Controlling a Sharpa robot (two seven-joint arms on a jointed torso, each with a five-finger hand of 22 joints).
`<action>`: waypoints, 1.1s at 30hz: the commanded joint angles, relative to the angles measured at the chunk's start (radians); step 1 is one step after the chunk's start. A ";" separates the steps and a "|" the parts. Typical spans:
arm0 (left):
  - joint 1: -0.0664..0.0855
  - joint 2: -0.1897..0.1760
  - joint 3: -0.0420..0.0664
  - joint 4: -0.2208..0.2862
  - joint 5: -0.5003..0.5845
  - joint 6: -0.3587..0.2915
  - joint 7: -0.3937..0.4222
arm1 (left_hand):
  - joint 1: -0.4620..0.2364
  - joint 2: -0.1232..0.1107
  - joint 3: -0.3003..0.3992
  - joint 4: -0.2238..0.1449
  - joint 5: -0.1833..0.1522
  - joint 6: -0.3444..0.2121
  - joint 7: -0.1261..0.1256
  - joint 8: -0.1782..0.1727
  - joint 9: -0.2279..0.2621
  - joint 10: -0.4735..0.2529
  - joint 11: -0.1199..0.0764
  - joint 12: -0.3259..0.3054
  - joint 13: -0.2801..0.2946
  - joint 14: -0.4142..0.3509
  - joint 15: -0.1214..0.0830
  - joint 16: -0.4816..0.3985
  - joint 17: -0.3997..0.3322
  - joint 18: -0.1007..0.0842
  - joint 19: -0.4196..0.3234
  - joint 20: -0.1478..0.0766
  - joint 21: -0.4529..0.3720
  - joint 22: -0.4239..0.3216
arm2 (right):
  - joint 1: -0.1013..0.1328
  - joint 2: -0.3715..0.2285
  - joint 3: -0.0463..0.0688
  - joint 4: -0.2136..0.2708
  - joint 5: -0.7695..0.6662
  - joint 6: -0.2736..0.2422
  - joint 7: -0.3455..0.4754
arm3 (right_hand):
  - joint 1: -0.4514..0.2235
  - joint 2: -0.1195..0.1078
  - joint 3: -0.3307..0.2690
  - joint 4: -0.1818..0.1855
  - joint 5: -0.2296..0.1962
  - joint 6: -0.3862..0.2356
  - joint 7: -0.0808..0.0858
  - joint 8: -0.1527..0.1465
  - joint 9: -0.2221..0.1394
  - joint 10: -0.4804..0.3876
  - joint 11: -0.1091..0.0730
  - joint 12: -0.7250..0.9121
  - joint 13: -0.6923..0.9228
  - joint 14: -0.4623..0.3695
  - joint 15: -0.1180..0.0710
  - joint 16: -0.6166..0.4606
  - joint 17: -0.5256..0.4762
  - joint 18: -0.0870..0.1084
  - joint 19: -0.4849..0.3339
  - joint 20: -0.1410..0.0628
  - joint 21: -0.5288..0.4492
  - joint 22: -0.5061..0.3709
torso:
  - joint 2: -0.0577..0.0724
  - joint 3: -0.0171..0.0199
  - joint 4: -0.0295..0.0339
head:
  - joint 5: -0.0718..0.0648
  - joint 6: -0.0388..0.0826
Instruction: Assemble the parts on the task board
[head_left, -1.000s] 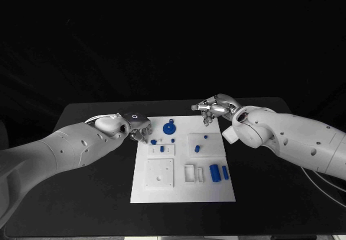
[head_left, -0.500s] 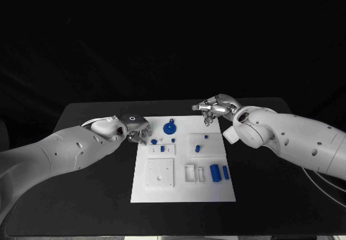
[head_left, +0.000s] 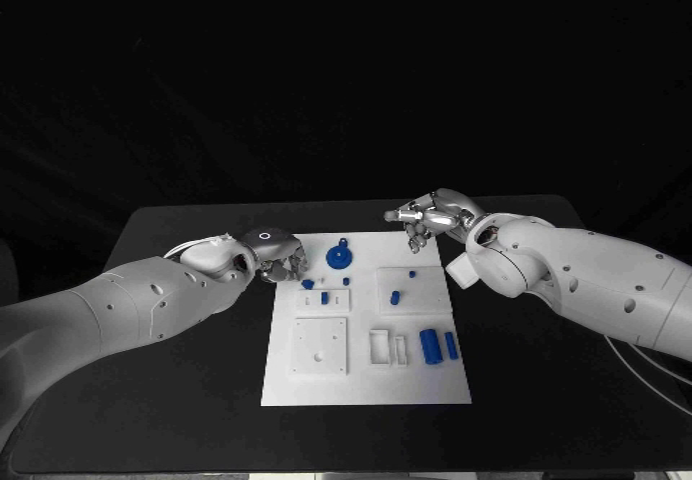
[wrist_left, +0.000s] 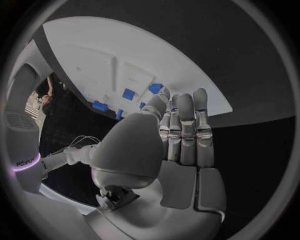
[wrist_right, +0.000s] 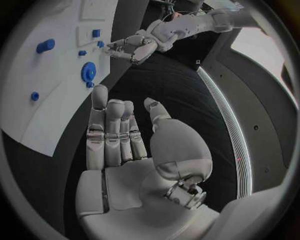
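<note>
Take the white rectangular task board (head_left: 366, 385) as your landmark. Its near strip is bare plate, so you can come in there unhindered. At its far left corner the silver left hand (head_left: 277, 262) hangs with straight fingers held together, blocking the way to the small blue pegs (head_left: 307, 284) just beside it. At its far right corner the silver right hand (head_left: 423, 222) hovers, empty too. Between the two hands the blue round disc (head_left: 338, 258) lies in an open gap. Two blue cylinders (head_left: 430, 345) crowd the board's right side. The black table (head_left: 173, 400) on either side of the board gives you wide room.
</note>
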 joint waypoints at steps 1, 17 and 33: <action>0.000 -0.001 0.001 0.010 0.056 -0.019 0.023 | -0.010 0.002 0.006 -0.004 0.004 -0.004 0.000 -0.004 -0.001 0.002 0.001 -0.004 -0.001 0.000 -0.005 -0.002 0.001 -0.017 0.001 -0.002 -0.003 0.020 | -0.001 -0.001 0.000 0.002 -0.007 0.011 0.007 | -0.004 -0.002 0.004 0.000 0.006 0.006 -0.001 -0.003 -0.001 0.003 -0.006 0.002 0.001 0.000 -0.005 0.000 0.000 0.000 0.007 0.001 -0.002 0.001 | 0.000 0.0008 -0.0001 | -0.004 -0.001; -0.001 -0.003 0.001 0.028 0.074 0.059 0.011 | -0.067 -0.069 -0.035 0.013 -0.022 -0.062 -0.002 -0.003 -0.001 -0.043 0.014 -0.005 -0.001 -0.018 0.004 0.003 0.001 -0.022 0.003 0.004 -0.035 0.013 | -0.001 -0.004 0.000 0.004 -0.007 0.009 0.005 | -0.004 -0.002 0.004 0.000 0.006 0.006 -0.001 -0.003 -0.001 0.003 -0.006 0.002 0.001 0.000 -0.005 0.000 0.000 0.000 0.007 0.001 -0.002 0.001 | 0.000 -0.0009 0.0012 | -0.007 -0.003; -0.007 0.023 0.001 0.003 0.075 0.069 -0.014 | -0.045 -0.049 -0.100 0.065 -0.017 -0.054 0.008 -0.003 -0.001 -0.044 0.021 0.000 0.000 -0.015 0.008 0.008 -0.003 -0.020 0.027 0.006 -0.074 0.018 | -0.001 -0.001 0.000 0.004 -0.007 0.009 0.005 | -0.004 -0.002 0.004 0.000 0.006 0.006 -0.001 -0.003 -0.001 0.003 -0.006 0.002 0.001 0.000 -0.005 0.000 0.000 0.000 0.007 0.001 -0.002 0.001 | 0.000 -0.0003 0.0000 | -0.004 -0.004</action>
